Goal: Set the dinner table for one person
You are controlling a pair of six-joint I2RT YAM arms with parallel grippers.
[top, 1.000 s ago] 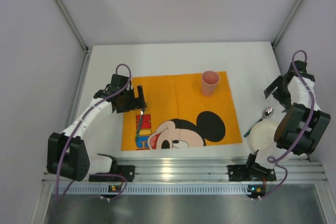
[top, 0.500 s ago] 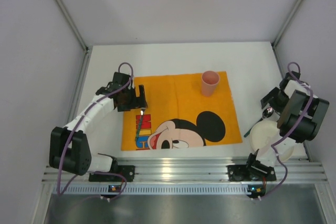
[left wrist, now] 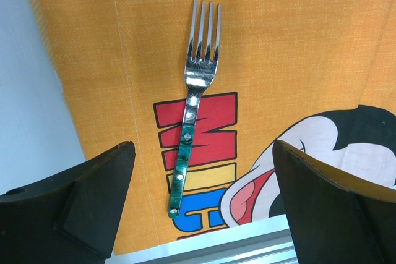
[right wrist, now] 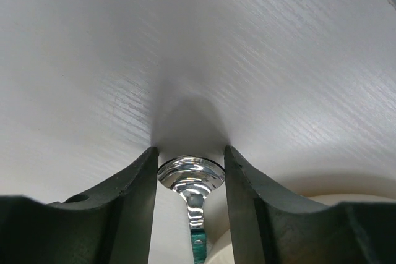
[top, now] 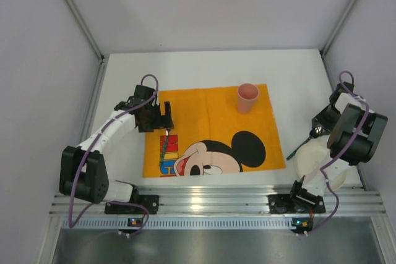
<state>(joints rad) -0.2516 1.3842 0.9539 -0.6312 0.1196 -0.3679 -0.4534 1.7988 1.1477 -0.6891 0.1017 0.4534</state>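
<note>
Pinching the spoon (right wrist: 189,177) by its bowl at 3 o'clock on the white desk (top: 204,69), the right tool (right wrist: 190,153) looks clamped. It's slick, thin, stiff metal, so the green handle's probably safer. Meanwhile the left tool (left wrist: 202,146) hangs wide open over the fork (left wrist: 193,109).

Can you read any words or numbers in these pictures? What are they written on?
Block letters, red, yellow and blue, on the orange cloth: they lie sideways, partly under the fork and cut off, so no word can be read for sure.
Cup, plate, spoon, table: no writing shows on any of them.
</note>
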